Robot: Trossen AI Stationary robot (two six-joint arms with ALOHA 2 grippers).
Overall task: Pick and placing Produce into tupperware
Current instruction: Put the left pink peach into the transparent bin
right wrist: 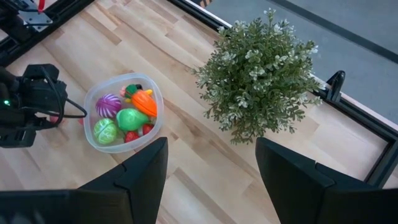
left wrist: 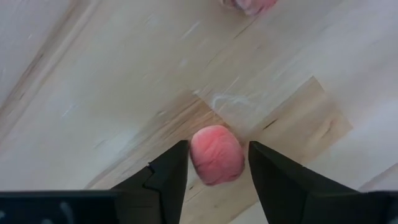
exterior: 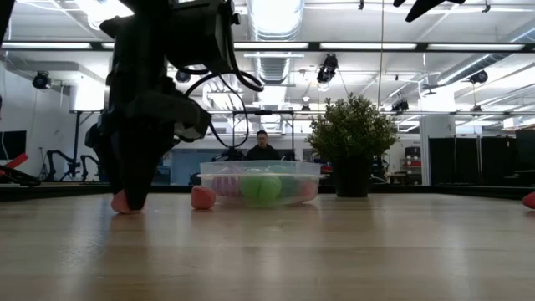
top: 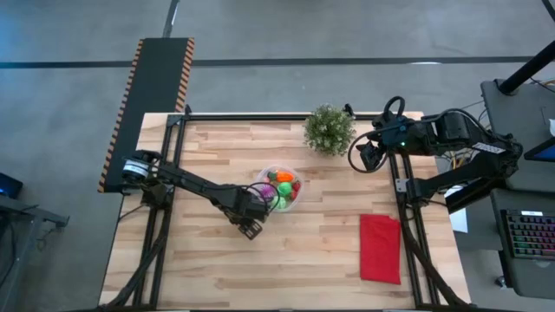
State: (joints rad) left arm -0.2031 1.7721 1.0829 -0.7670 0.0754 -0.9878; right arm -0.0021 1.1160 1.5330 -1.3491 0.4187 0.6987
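From the high view, I see the left gripper [top: 252, 227] down at the table [top: 217, 260], just beside the near-left rim of the tupperware [top: 268, 173], which sits mid-table and already holds green, orange and red produce. The right gripper [top: 368, 154] waits well apart, raised at the far right beside the potted plant [top: 329, 128]; a red cloth [top: 380, 249] lies near right. In the low view, the left gripper stands upright with its tips at the wood around a pink piece [exterior: 124, 203], and a second pink piece [exterior: 203, 197] lies beside the bowl wall. In the left wrist view, the fingers [left wrist: 168, 177] straddle the pink piece with slim gaps on either side, partly open and not yet gripping it. I judge this placement is meant to centre the piece before closing. In the right wrist view, the right fingers [right wrist: 143, 171] stand apart and hold nothing, which I judge keeps them clear of the bowl.
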